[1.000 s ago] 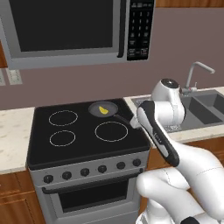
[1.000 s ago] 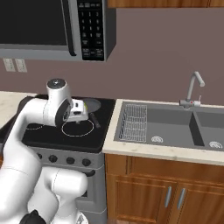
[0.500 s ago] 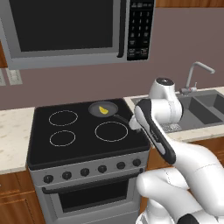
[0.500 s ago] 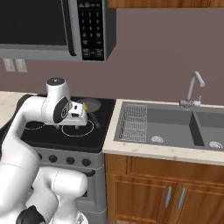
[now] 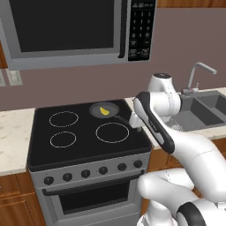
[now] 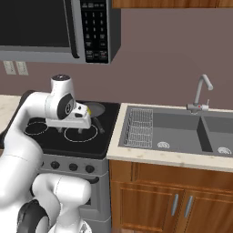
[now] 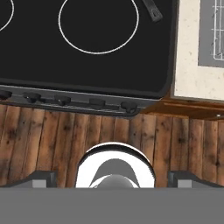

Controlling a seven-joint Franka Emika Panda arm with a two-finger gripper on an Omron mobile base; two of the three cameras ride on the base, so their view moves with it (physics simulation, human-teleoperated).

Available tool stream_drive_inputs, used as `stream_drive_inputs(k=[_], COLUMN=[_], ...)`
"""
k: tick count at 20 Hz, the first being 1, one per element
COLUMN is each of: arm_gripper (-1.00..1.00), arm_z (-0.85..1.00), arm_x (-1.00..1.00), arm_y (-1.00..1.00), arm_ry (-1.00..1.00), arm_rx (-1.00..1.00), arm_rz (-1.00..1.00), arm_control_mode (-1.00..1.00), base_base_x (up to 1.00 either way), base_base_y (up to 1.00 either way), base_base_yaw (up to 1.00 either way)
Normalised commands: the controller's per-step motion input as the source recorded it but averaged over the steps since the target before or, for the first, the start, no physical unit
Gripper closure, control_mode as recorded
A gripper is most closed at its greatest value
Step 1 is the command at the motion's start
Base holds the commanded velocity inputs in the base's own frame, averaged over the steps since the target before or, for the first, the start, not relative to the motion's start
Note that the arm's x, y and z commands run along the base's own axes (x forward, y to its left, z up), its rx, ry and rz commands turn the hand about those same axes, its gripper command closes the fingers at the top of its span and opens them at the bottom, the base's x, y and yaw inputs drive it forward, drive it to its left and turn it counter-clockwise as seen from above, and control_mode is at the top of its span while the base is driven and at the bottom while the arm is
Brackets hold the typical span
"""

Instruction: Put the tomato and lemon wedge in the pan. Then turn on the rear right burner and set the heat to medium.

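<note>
Claw (image 6: 81, 130) fingers apart, yellow lemon wedge (image 5: 104, 111) in round dark pan (image 5: 98, 107), glossy black cooktop (image 5: 84, 143)

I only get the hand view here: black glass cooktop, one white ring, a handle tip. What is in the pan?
Observer: The left base view shows a small yellow lemon wedge lying in the round dark grey frying pan.
Operator: Which zone is that pan on?
Observer: The rear right zone of the glossy black cooktop, with its thin black handle pointing toward the front right.
</note>
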Motion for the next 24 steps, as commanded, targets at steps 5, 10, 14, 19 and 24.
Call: stream_drive_inputs(k=[5,10,14,19,24], arm_gripper=[-1.0,-1.0,-1.0,-1.0,-1.0], arm_z=[0.0,0.0,0.0,0.0,0.0], arm_x=[0.0,0.0,0.0,0.0,0.0], arm_y=[0.0,0.0,0.0,0.0,0.0], arm_ry=[0.0,0.0,0.0,0.0,0.0], arm_rx=[0.0,0.0,0.0,0.0,0.0], arm_rz=[0.0,0.0,0.0,0.0,0.0], arm_control_mode=[1.0,1.0,1.0,1.0,1.0], base_base_x=[-0.12,0.0,0.21,0.27,0.34], base_base_y=[-0.33,-0.98,-0.98,-0.97,-0.9], base_base_yaw=[-0.08,-0.04,0.0,0.0,0.0])
